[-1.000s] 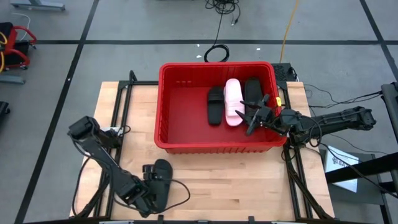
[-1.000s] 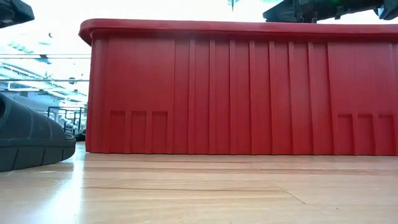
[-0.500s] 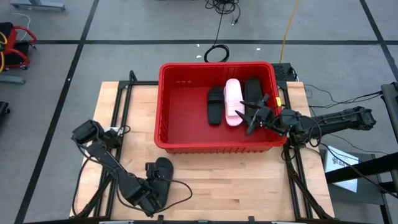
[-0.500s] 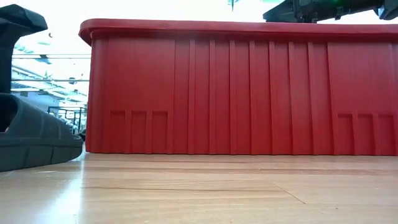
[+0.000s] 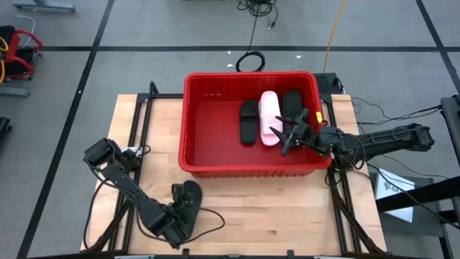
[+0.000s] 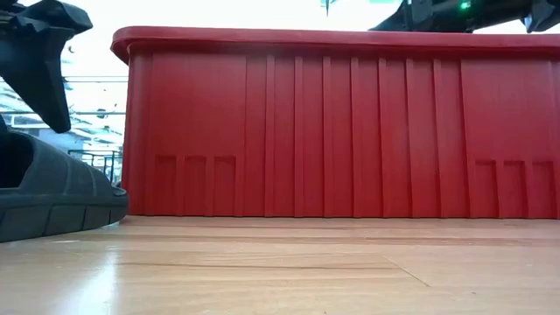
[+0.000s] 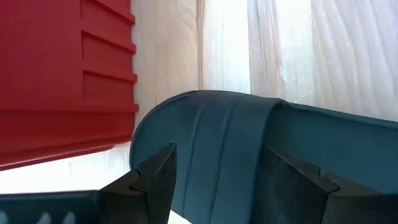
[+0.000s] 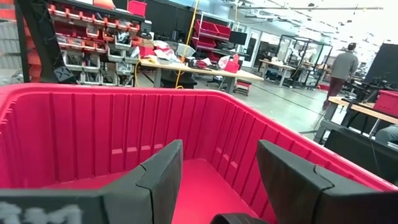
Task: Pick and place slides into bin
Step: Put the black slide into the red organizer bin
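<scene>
A black slide [image 5: 191, 196] lies sole-down on the wooden table near its front left, just before the red bin [image 5: 248, 171]. My left gripper [image 5: 184, 207] slants down onto it and is part open around its wide strap [image 7: 217, 143]. Inside the bin, two black slides [image 5: 248, 121] [image 5: 291, 106] and a pink one [image 5: 268, 117] lie flat on the floor. My right gripper [image 5: 289, 135] hovers level over the bin's right part. It is open with nothing between its fingers [image 8: 158, 180]. My left gripper has the black slide's strap between its two fingers. One finger [image 7: 152, 180] stands at the strap's toe-side edge [image 7: 177, 134]. The other finger [image 7: 298, 183] is at its rear edge, over the footbed. The fingers slant down from the near left, along the slide's length. The sole [image 6: 61, 214] rests on the table.
The bin's tall ribbed near wall [image 6: 350, 131] stands close beyond the black slide. Bare wood [image 5: 287, 208] stretches along the table's front right. Black frame rails [image 5: 140, 122] run along the table's sides, and a cable [image 5: 208, 219] lies by the left arm.
My left gripper has sunk a little, rolled at the wrist and moved toward the bin. The black slide has slid with it along the table toward the bin's near left corner, its sole staying on the wood.
</scene>
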Robot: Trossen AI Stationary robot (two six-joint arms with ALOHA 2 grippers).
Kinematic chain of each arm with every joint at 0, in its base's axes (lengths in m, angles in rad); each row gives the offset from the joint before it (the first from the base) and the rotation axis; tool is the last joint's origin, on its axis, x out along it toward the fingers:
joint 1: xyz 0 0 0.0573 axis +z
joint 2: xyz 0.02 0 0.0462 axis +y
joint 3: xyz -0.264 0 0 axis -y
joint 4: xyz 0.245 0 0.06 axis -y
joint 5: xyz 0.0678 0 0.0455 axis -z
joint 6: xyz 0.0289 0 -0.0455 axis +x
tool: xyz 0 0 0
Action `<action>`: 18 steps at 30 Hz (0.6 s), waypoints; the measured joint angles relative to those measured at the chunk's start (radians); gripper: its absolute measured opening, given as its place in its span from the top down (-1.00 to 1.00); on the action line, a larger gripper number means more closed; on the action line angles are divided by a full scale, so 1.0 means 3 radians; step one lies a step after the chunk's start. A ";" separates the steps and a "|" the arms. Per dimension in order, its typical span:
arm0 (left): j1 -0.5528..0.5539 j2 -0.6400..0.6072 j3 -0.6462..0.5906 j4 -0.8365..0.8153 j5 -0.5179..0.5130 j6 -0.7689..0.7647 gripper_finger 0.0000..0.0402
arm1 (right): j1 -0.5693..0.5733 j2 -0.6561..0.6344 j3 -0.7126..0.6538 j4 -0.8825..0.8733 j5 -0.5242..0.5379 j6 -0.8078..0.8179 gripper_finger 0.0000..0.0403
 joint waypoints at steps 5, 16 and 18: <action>0.0041 0.0000 -0.0067 0.0038 0.0039 0.0001 -0.12 | -0.0007 0.0021 0.0000 0.0001 0.0000 -0.0005 0.03; 0.0084 0.0000 -0.0156 0.0051 0.0020 -0.0022 -0.07 | -0.0007 0.0021 0.0000 0.0005 0.0000 -0.0019 0.03; 0.0084 0.0000 -0.0156 0.0051 0.0022 -0.0022 0.04 | -0.0007 0.0021 0.0000 0.0004 0.0000 -0.0022 0.03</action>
